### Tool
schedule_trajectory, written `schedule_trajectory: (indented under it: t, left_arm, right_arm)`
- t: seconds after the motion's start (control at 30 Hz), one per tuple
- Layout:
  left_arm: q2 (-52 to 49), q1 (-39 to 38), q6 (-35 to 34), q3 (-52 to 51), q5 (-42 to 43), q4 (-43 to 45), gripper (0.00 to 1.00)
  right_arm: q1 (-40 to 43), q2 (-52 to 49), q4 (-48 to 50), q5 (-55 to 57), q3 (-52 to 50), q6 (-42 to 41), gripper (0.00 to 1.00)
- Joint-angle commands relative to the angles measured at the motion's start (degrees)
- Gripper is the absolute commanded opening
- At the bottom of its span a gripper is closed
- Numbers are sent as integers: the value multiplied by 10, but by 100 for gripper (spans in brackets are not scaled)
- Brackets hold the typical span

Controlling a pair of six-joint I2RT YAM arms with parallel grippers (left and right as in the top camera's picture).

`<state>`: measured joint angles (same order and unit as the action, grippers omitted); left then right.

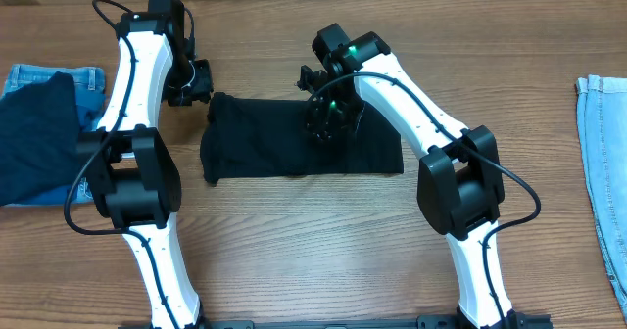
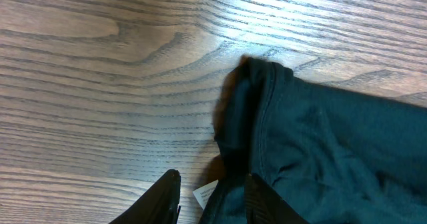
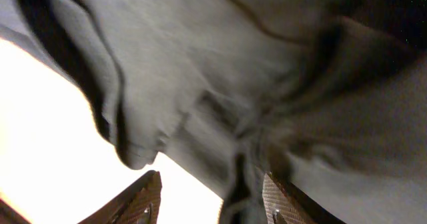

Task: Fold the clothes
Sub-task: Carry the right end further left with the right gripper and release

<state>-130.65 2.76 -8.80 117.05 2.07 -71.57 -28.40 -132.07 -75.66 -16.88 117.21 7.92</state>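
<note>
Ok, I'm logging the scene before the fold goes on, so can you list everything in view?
black garment: 1, black, laid flat at the table's middle
white label: 1, white, at the black garment's edge beside the left tool
navy garment: 1, dark navy, left edge, lying on denim
denim pieces: 2, light blue, one at the left edge under the navy garment, one at the right edge
table: 1, brown wood grain, under everything
arms: 2, white with black joints, left and right
left tool: 1, black, at the black garment's upper left corner, grip unclear
right tool: 1, black, over the black garment, fingers apart
</note>
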Motion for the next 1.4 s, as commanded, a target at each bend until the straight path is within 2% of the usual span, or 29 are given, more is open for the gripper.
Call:
schedule_trajectory:
  t: [0.0, 0.07, 0.17, 0.33, 0.47, 0.57, 0.63, 0.8, 0.97, 1.07, 1.13, 1.27, 1.37]
  left_arm:
    - [-4, 2, 11, 13, -5, 2, 35]
    - [-4, 2, 11, 13, -5, 3, 36]
    - [-4, 2, 11, 13, -5, 3, 35]
    - [-4, 2, 11, 13, -5, 1, 36]
    - [-4, 2, 11, 13, -5, 0, 35]
    - [-4, 2, 12, 13, -5, 0, 36]
    - [-4, 2, 12, 13, -5, 0, 36]
    - [-4, 2, 14, 13, -6, 0, 36]
    - [-4, 2, 13, 13, -5, -1, 36]
    - [-4, 2, 13, 13, -5, -2, 36]
    - [-4, 2, 13, 13, -5, -2, 36]
    - [-4, 2, 16, 13, -6, -2, 36]
    - [-4, 2, 16, 13, -6, -1, 37]
  right_arm:
    - [22, 16, -26, 57, 52, -22, 49]
    - [35, 43, -20, 99, 70, -53, 55]
    - [58, 55, -13, 108, 69, -56, 60]
    - [61, 21, 33, 103, 50, -56, 59]
    - [56, -2, 65, 32, 33, -56, 59]
    - [51, -2, 71, 27, 18, -56, 59]
    - [51, -2, 71, 34, 17, -64, 55]
    - [49, -3, 73, 31, 17, -78, 57]
    - [30, -7, 128, -26, -43, -78, 62]
    - [21, -7, 165, -26, -84, -78, 71]
    - [20, -7, 177, -33, -92, -75, 82]
    - [28, 0, 133, -33, -61, -71, 85]
    - [42, 46, 89, 9, -20, -66, 89]
